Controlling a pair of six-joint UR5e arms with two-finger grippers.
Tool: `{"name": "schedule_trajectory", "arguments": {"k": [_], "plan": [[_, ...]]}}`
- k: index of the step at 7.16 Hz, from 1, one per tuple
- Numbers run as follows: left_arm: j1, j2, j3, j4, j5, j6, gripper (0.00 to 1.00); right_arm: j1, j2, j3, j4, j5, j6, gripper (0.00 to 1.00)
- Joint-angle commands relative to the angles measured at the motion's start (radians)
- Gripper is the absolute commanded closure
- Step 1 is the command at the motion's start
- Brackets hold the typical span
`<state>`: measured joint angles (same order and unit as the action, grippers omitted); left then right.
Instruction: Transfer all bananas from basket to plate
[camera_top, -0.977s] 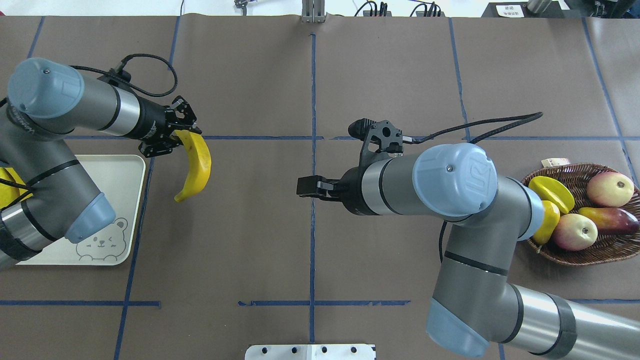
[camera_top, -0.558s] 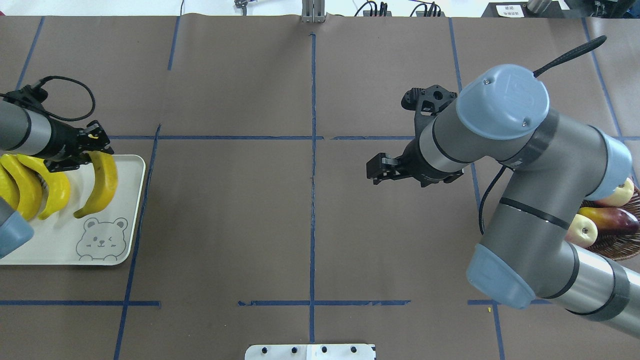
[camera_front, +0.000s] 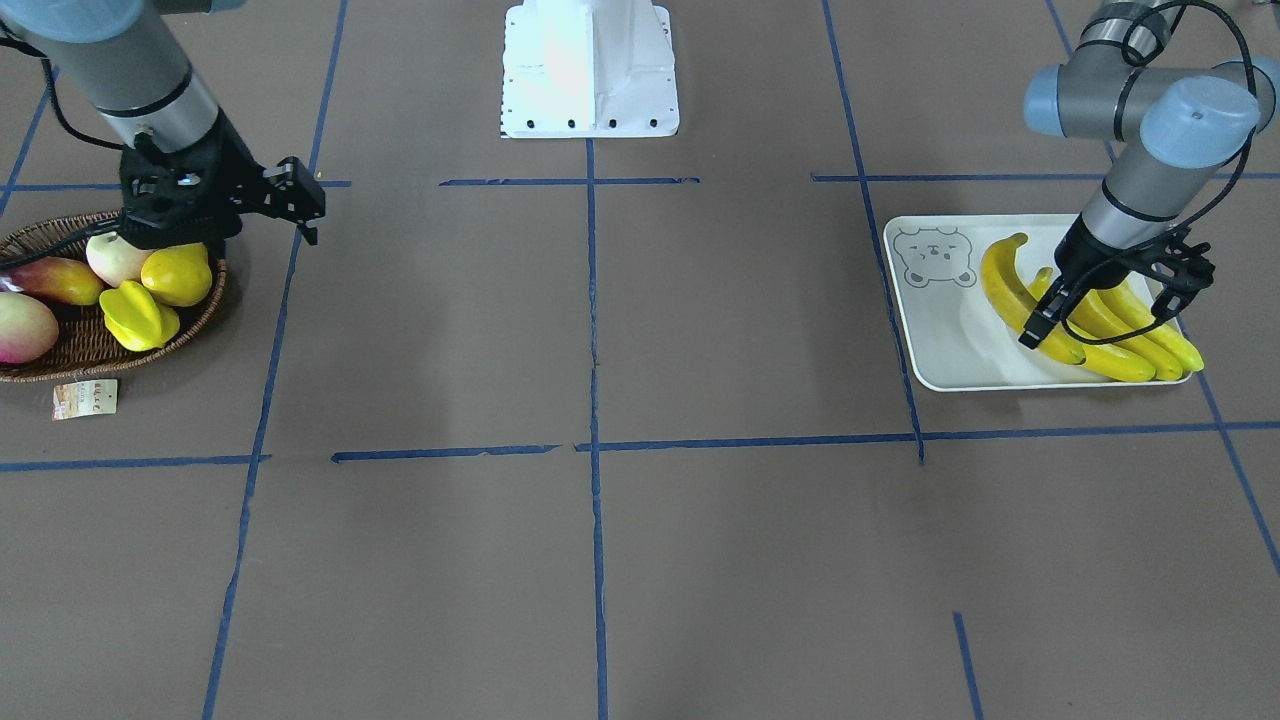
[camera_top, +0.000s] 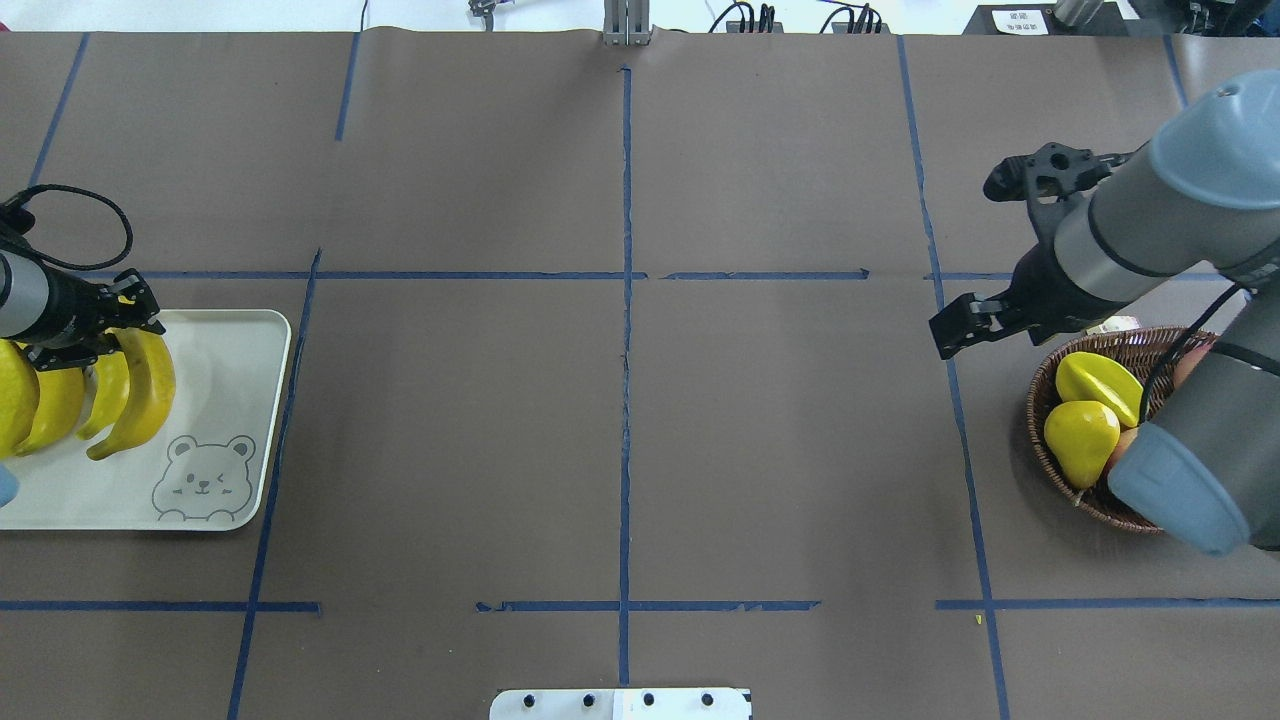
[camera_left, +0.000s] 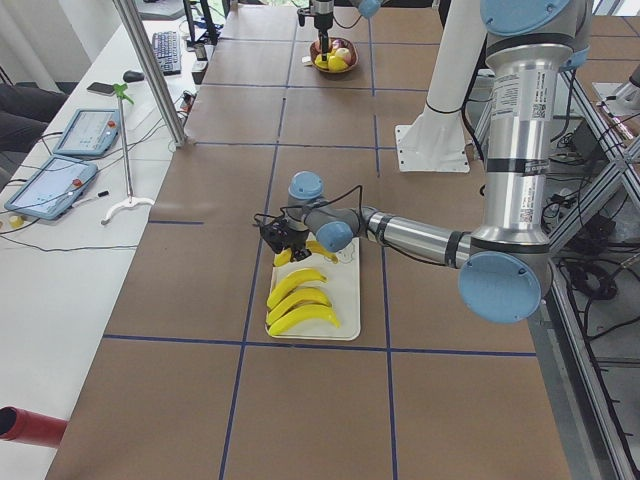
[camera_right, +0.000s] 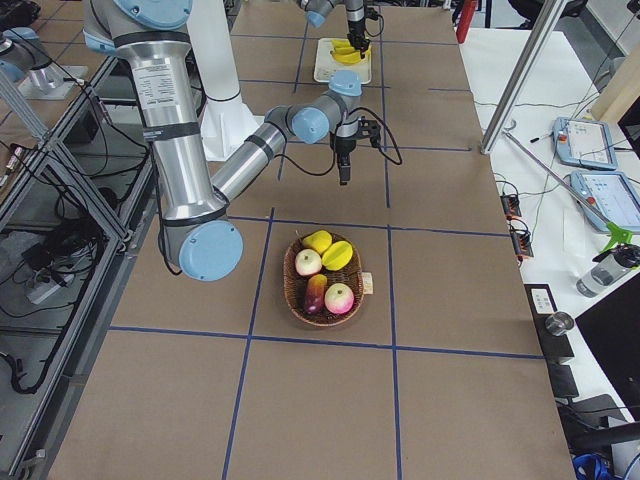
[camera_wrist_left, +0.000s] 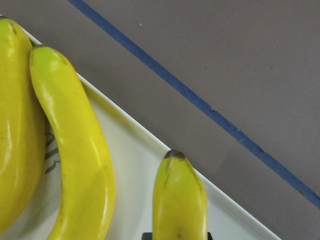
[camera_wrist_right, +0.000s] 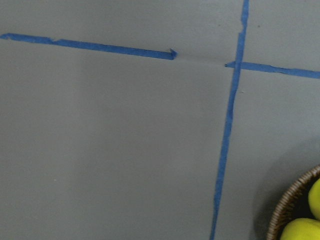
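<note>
1. Left claw (camera_top: 120, 330): closed on the upper end of the fourth banana (camera_top: 148, 385). This banana is over the plate (camera_top: 225, 350). Whether it touches the plate surface cannot be told.
2. The other three bananas (camera_top: 50, 415) lie side by side on the plate. They are just beside the fourth banana, on its side toward the left end of the bench (camera_top: 780, 420).
3. The plate lies near the left end of the bench. Its bear drawing (camera_top: 203, 478) is in the corner toward the robot's edge and the bench middle.
4. The basket (camera_front: 70, 350) sits near the right end of the bench. It holds a pear (camera_top: 1080, 440), a starfruit (camera_top: 1098, 385) and red-blushed fruit (camera_front: 20, 325).
5. A paper tag (camera_front: 85, 398) lies on the bench just beside the basket rim.
6. Right claw (camera_top: 945, 338): above the bench, just beside the basket on its bench-middle side. Whether its jaws are apart or together cannot be told.
</note>
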<state>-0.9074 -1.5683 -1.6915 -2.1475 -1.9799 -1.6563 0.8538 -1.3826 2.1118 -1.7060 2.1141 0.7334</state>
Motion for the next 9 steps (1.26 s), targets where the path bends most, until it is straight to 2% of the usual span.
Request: {"name": "schedule_trajectory", "arguments": {"k": [1, 3, 4, 5, 6, 7, 9], "plan": [[0.001, 0.004, 0.032, -0.009, 0.042, -0.023, 0.01, 0.088, -0.091, 0.013, -0.001, 0.036, -0.168, 0.0], [-0.01, 0.011, 0.014, -0.038, 0.026, 0.094, 0.0, 0.145, -0.134, 0.004, -0.004, 0.041, -0.274, 0.0], [-0.039, 0.028, -0.002, -0.034, -0.038, 0.225, 0.0, 0.183, -0.154, -0.004, -0.006, 0.041, -0.345, 0.0], [-0.165, 0.025, -0.01, -0.028, -0.18, 0.385, 0.0, 0.23, -0.183, -0.01, -0.006, 0.052, -0.429, 0.0], [-0.244, 0.034, -0.01, -0.025, -0.238, 0.594, 0.0, 0.296, -0.223, -0.025, -0.006, 0.11, -0.53, 0.0], [-0.257, 0.087, -0.013, -0.025, -0.229, 0.807, 0.0, 0.36, -0.272, -0.036, -0.004, 0.151, -0.655, 0.0], [-0.327, 0.16, 0.009, -0.02, -0.231, 1.187, 0.0, 0.498, -0.355, -0.065, -0.006, 0.161, -0.87, 0.0]]}}
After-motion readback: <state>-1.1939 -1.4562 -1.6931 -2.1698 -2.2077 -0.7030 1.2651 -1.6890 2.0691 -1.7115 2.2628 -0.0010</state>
